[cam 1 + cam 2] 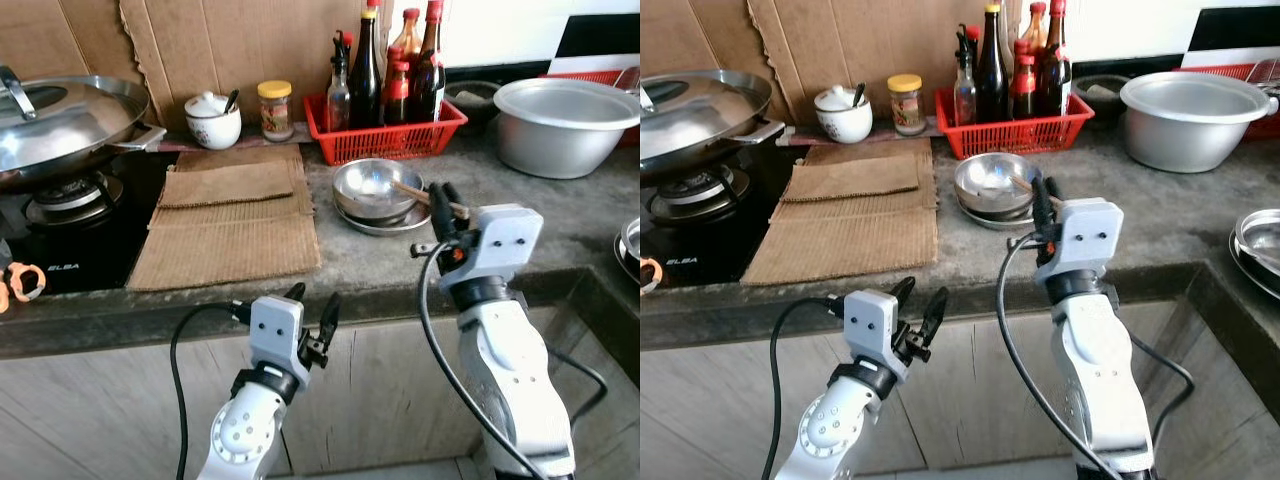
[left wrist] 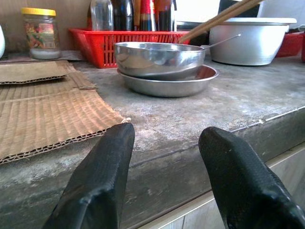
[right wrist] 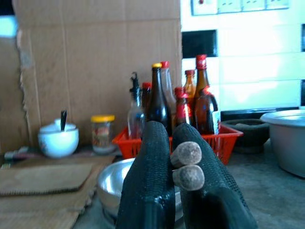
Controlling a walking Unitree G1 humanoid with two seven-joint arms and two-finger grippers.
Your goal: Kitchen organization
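Note:
A steel bowl [image 1: 372, 188] sits on a shallow steel plate [image 1: 388, 224] in the middle of the grey counter [image 1: 540, 215]. A pair of wooden chopsticks [image 1: 410, 191] leans out of the bowl toward me. My right gripper [image 1: 443, 205] is shut on the chopsticks' near ends [image 3: 187, 153], just right of the bowl and above its rim. My left gripper [image 1: 312, 308] hangs open at the counter's front edge, with nothing between its fingers [image 2: 102, 176]. In the left wrist view the bowl [image 2: 159, 57] and chopsticks [image 2: 219, 16] stand beyond the edge.
A red basket [image 1: 385, 140] of sauce bottles stands behind the bowl. Cardboard mats [image 1: 230, 215] lie left of it, with a lidded wok [image 1: 60, 120] on the stove. A white pot [image 1: 213, 118], a jar [image 1: 275, 108] and a large metal basin [image 1: 565, 125] line the back.

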